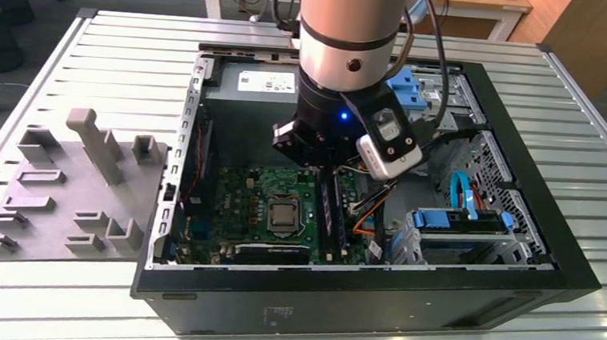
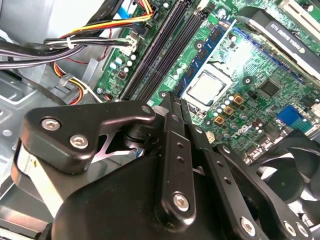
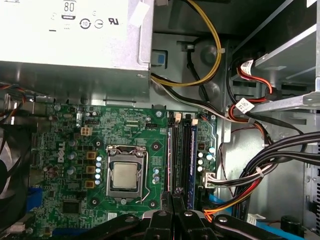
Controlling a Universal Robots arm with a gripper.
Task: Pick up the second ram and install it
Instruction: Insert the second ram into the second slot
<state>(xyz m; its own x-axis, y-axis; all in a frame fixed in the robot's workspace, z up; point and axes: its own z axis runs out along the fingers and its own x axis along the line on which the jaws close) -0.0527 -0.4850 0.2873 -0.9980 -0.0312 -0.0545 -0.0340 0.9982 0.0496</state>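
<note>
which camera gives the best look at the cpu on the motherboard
The first wrist view: the cpu is seen nearly square-on with nothing in front of it. The second wrist view also shows the cpu whole, but skewed at an angle. In the exterior view the cpu is just a small pale square.

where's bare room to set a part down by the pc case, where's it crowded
Bare table slats lie on the exterior view's right of the case and below it in that view. Crowded: grey fixture opposite, arm and cables inside.
</note>
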